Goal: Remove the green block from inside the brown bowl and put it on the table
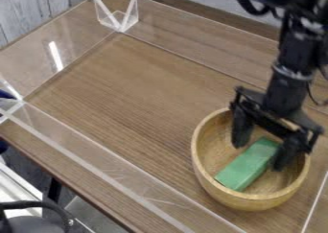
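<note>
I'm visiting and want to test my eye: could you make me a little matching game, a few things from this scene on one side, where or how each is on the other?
Things:
1. green block
2. brown bowl
3. gripper
4. table

Descriptions:
A. open, reaching down into the bowl
B. wood-grain, edged with clear walls
C. lying inside the bowl
D. round, standing near the table's right corner

Pairs: 1-C, 2-D, 3-A, 4-B

I am looking at my one arm (297, 45) coming in from the top right and reaching steeply down. My black gripper (271, 146) is pointing mostly down. Its two fingers (241, 129) are standing wide apart, and I am seeing nothing pinched between them.
</note>
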You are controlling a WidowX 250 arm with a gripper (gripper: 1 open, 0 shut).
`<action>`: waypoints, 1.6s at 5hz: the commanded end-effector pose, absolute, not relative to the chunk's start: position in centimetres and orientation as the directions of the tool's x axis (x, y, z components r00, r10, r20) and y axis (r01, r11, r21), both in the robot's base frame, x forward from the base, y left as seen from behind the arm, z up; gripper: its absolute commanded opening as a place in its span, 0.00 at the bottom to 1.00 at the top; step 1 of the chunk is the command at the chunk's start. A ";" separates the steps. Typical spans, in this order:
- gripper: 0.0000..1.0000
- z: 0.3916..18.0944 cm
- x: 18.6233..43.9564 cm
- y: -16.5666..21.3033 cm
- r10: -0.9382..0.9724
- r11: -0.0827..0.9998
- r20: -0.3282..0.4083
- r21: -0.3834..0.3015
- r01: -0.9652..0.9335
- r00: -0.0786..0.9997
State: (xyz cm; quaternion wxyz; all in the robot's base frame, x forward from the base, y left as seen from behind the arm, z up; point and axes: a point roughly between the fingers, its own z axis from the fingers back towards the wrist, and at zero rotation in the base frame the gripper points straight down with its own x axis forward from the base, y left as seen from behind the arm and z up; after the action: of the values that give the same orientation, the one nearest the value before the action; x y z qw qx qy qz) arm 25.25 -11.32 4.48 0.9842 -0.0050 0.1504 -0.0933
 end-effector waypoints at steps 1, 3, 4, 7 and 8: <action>1.00 7.0 26.3 -12.7 -0.189 0.982 -0.261 -0.024 0.190 0.946; 1.00 9.3 25.6 -12.6 -0.194 0.980 -0.156 -0.083 0.183 0.968; 1.00 9.6 25.4 -12.1 -0.307 0.952 -0.136 -0.055 0.302 0.942; 1.00 5.5 24.6 -11.9 -0.382 0.924 -0.197 -0.067 0.377 0.903; 1.00 9.7 24.6 -11.9 -0.341 0.940 -0.111 -0.033 0.339 0.934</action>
State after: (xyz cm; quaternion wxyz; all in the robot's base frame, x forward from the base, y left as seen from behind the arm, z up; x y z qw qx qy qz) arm 23.84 -11.53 8.15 0.9816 -0.0007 0.0878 -0.1693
